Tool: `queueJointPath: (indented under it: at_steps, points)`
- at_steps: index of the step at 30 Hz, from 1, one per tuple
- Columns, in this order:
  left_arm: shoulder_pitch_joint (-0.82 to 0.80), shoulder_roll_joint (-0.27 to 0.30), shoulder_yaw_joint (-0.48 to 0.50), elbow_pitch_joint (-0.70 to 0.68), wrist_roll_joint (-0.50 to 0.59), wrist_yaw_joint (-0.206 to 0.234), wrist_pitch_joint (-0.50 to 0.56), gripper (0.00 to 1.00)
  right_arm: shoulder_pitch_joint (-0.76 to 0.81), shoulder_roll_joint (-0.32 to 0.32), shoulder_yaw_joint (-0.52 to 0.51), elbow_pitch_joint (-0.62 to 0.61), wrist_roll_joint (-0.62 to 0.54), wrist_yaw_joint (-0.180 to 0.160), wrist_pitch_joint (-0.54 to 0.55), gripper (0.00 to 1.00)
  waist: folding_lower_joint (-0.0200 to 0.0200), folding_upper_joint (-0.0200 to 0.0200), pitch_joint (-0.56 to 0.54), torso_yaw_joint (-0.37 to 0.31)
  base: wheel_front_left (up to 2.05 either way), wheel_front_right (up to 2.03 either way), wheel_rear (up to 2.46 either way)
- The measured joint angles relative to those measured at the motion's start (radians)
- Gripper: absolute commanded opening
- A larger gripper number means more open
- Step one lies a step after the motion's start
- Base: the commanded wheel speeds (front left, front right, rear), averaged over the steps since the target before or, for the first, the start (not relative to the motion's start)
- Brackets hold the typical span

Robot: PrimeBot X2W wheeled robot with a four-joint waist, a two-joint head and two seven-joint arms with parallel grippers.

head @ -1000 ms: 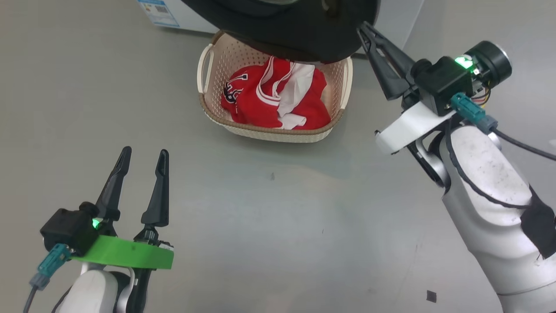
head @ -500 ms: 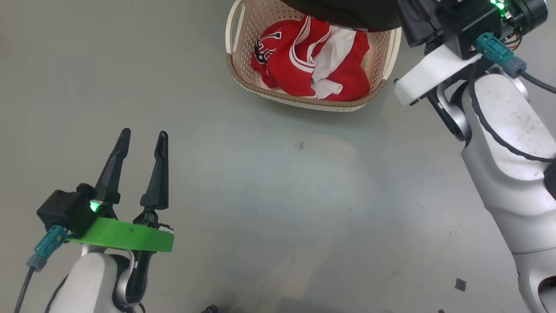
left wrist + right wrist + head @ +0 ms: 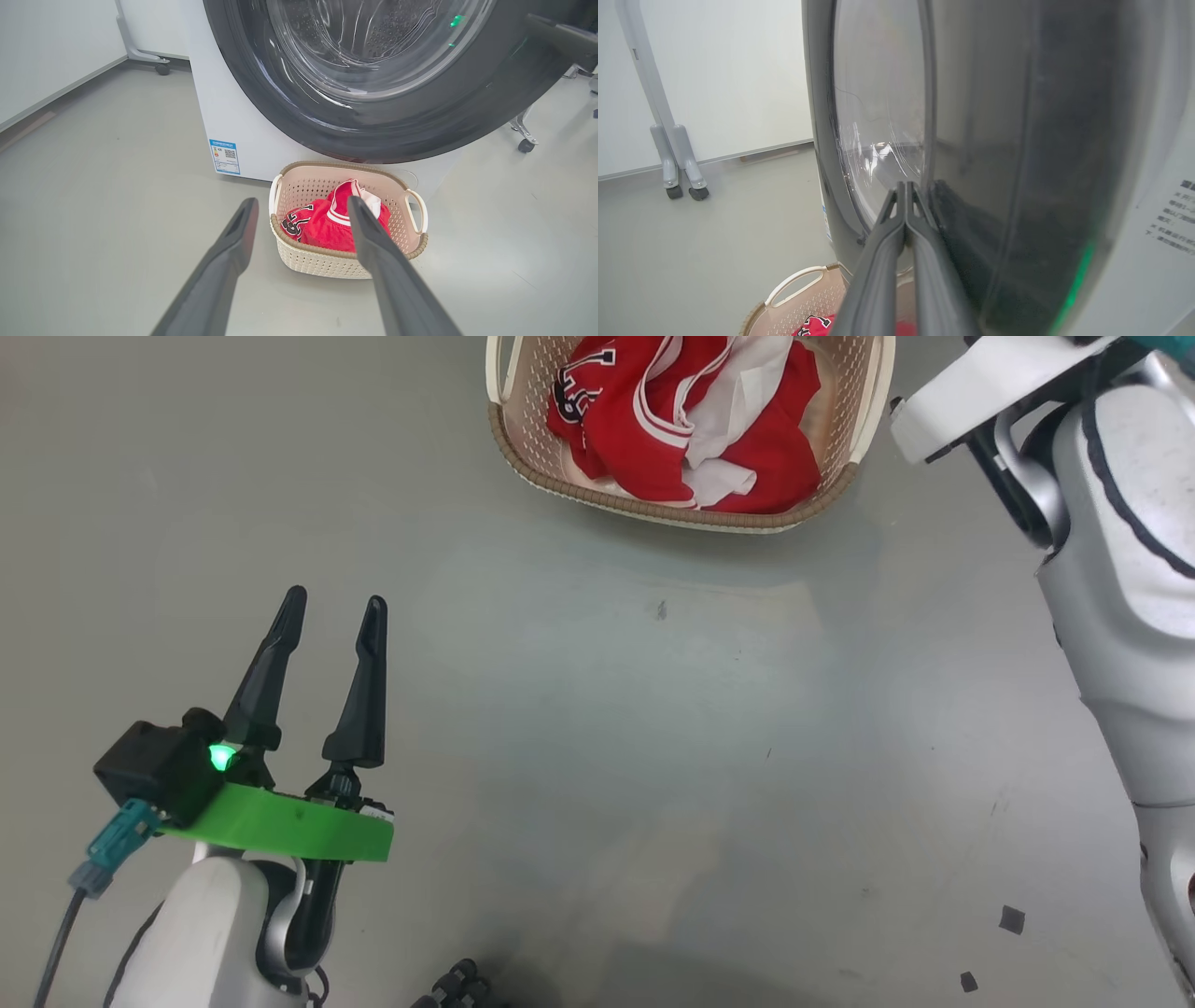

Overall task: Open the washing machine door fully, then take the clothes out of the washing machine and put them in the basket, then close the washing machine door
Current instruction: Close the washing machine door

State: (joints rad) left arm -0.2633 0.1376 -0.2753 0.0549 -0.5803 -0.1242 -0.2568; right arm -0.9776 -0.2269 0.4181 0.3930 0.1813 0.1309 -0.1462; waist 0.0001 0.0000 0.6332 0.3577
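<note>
The cream basket (image 3: 523, 467) stands on the grey floor with the red clothes (image 3: 653, 439) heaped inside it. Just behind it is the white washing machine (image 3: 233, 116). The washing machine door (image 3: 289, 102), black-rimmed with a clear glass bowl, hangs over the basket (image 3: 327, 263) and stands out past the machine's right side. My right gripper (image 3: 906, 185) is shut and empty, its tips against the door's glossy rim (image 3: 985, 186) beside the glass. My left gripper (image 3: 333, 600) is open and empty, well above the floor in front of the basket, pointing toward it (image 3: 301, 199).
A blue label (image 3: 224, 156) marks the machine's lower front. Grey wheeled stand legs (image 3: 679, 158) stand by the white wall to the left, and a caster (image 3: 525, 145) sits to the machine's right. Small dark scraps (image 3: 1011, 919) lie on the floor near my right arm (image 3: 1120, 523).
The head camera has tilted down and turned, so the basket sits higher in its view and the door and right gripper have left it. Both grippers keep their states.
</note>
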Motion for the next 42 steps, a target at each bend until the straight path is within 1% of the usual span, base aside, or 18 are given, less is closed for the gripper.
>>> queueJointPath:
  at_steps: [2,6,9,13,21,25,30,38,42]
  points:
    - [-0.01,-0.002,-0.012,0.0,-0.002,0.0,0.0,1.0,-0.024,-0.003,-0.018,0.004,0.005,0.0,0.0,0.0,0.0,0.0,0.014,0.001,0.0,0.0,0.0]
    - [-0.025,-0.015,-0.025,0.002,-0.009,0.0,0.0,1.0,-0.071,-0.03,-0.048,0.018,0.007,0.0,0.0,0.0,0.0,0.0,0.043,0.005,0.0,0.0,0.0]
    - [-0.031,-0.016,-0.035,0.002,-0.012,0.0,0.0,1.0,-0.115,-0.042,-0.068,0.027,0.006,-0.007,0.0,0.0,0.0,0.0,0.066,0.009,0.0,0.0,0.0]
    - [-0.045,-0.017,-0.042,0.004,-0.017,0.0,0.0,1.0,-0.155,-0.048,-0.081,0.039,0.006,-0.019,0.001,0.0,0.0,0.0,0.089,0.013,0.0,0.0,0.0]
    - [-0.089,-0.032,-0.067,0.007,-0.023,0.0,0.0,1.0,-0.255,-0.07,-0.099,0.069,-0.005,-0.021,0.01,0.0,0.0,0.0,0.14,0.033,0.0,0.0,0.0]
    - [-0.102,-0.037,-0.079,0.013,-0.027,0.0,0.0,1.0,-0.301,-0.09,-0.11,0.089,-0.008,-0.031,0.013,0.0,0.0,0.0,0.157,0.047,0.0,0.0,0.0]
    - [-0.106,-0.043,-0.084,0.029,-0.03,0.0,0.0,1.0,-0.334,-0.091,-0.131,0.114,-0.008,-0.047,0.009,0.0,0.0,0.0,0.169,0.064,0.0,0.0,0.0]
    - [-0.117,-0.048,-0.087,0.037,-0.035,0.0,0.0,1.0,-0.368,-0.083,-0.124,0.155,-0.009,-0.047,-0.001,0.0,0.0,0.0,0.172,0.074,0.0,0.0,0.0]
    - [-0.126,-0.049,-0.087,0.045,-0.035,0.0,0.0,1.0,-0.368,-0.079,-0.122,0.176,-0.01,-0.047,-0.026,0.0,0.0,0.0,0.168,0.074,0.0,0.0,0.0]
